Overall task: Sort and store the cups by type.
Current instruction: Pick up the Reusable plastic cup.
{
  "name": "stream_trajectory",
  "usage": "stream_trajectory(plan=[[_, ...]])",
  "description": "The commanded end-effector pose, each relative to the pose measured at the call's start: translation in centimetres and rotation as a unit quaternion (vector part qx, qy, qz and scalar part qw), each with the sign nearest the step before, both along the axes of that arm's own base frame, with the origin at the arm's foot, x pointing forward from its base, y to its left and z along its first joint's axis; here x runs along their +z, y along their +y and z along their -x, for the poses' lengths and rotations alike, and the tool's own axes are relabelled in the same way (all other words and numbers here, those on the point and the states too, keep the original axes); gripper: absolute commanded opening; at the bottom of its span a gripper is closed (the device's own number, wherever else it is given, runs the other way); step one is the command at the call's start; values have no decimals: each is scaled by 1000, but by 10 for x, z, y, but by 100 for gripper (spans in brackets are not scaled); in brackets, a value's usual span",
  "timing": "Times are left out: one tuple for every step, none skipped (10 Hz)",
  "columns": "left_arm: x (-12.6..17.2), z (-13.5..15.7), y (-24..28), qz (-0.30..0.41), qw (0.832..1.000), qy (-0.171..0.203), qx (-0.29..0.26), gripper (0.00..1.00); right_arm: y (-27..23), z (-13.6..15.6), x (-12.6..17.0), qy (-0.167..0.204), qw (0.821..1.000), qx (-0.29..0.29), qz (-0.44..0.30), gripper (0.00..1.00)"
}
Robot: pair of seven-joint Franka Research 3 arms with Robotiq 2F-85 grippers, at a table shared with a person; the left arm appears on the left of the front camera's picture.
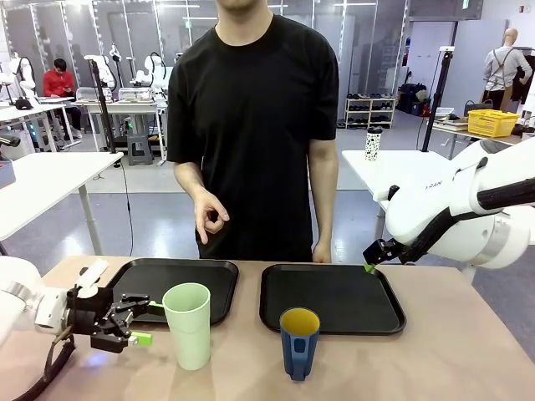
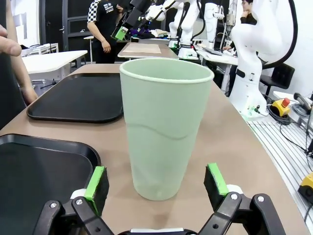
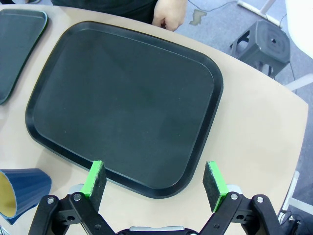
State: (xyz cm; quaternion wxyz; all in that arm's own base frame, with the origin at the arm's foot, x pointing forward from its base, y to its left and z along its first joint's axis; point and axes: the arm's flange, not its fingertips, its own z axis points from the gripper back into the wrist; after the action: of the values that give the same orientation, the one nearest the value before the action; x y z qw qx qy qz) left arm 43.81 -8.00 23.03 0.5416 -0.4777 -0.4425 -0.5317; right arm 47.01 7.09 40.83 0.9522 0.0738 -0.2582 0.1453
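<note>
Left gripper (image 2: pixel 156 182), jaws spread just short of the pale-green tumbler (image 2: pixel 166 122), should advance until both pads (image 2: pixel 96 182) flank its wall, then close gently and level; right gripper (image 3: pixel 155 178) likewise spread.

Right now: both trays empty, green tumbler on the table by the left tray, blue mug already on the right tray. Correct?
One error: the blue mug isn't on the right tray; it stands on the table beside it, per the right wrist view. Rest holds: trays empty, green tumbler on the table by the left tray.
</note>
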Motion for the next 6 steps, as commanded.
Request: stream_trajectory(plan=[[-5,-13,-14,8,1000,-1,10,100,-3,2,-1,1,1000,2,-6,100],[-7,-14,-19,10,1000,0,10,100,-3,2,-1,1,1000,2,-6,100],[-8,-15,-23,12,1000,3,2,100,-3,2,-1,1,1000,2,-6,100],[-12,-16,-27,10,1000,5,-5,100,-3,2,-1,1,1000,2,-6,100],[-14,-17,-32,11,1000,8,-10,100,-3,2,-1,1,1000,2,-6,100],[-17,-16,-35,12,1000,13,-18,100,-3,2,-1,1,1000,2,-6,100]])
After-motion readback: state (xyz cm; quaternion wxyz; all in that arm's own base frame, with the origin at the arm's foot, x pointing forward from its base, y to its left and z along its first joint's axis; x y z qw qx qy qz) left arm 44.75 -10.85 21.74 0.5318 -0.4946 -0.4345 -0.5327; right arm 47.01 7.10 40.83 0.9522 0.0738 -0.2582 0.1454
